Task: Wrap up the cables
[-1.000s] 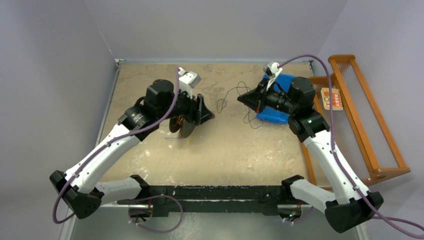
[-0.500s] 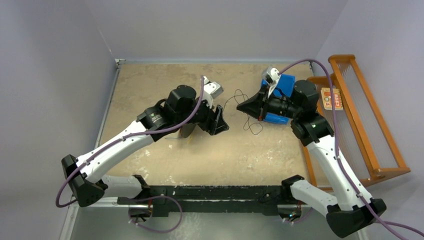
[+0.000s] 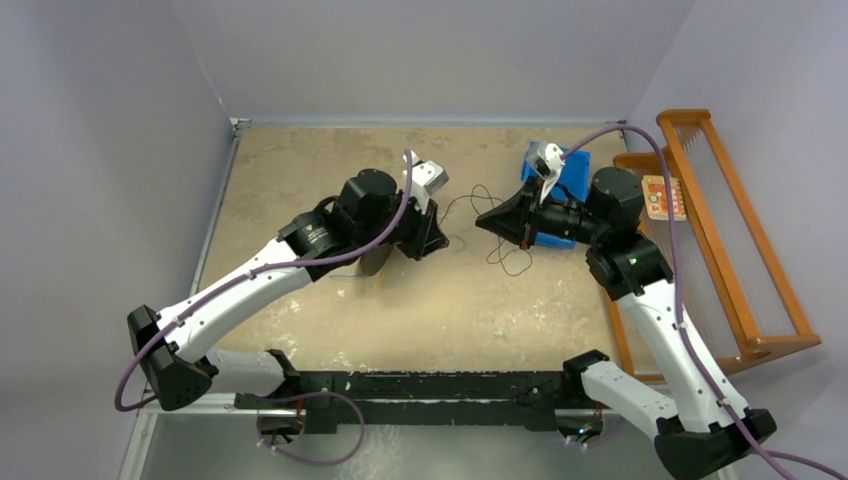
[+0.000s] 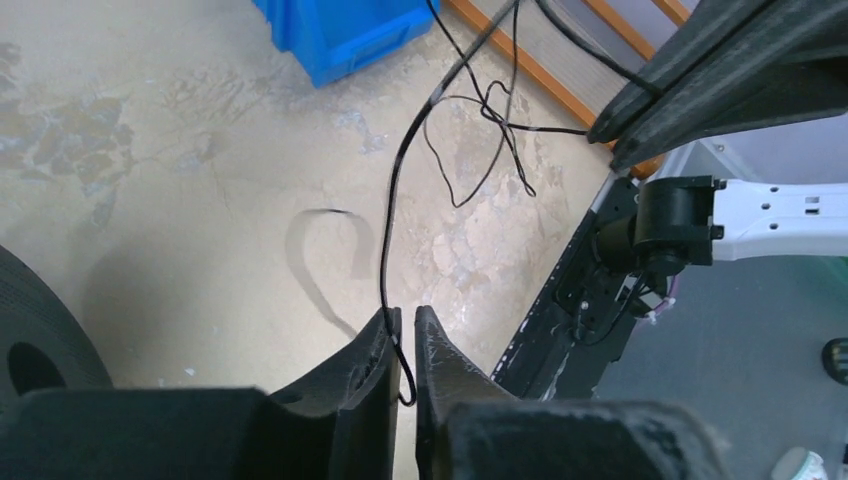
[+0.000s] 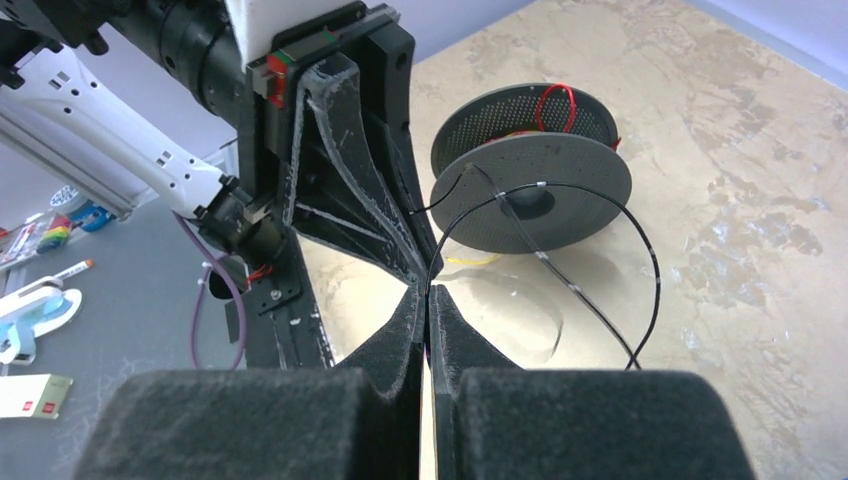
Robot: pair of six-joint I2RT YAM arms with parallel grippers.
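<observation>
Left gripper (image 4: 403, 340) nearly closed on the black cable (image 4: 396, 190), right gripper (image 5: 427, 300) clamped tight on it, spool (image 5: 560, 170) lying beside the left arm.

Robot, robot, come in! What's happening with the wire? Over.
Left gripper closing on black cable. Right gripper shut on it. Loose loops between them. Spool nearby, not blocking.

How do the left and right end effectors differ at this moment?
Left end effector shows a narrow slit between its fingers; right end effector has fingertips touching. Left sits by the spool, right by the blue bin. Right pinches the black cable; left is still closing on it.
</observation>
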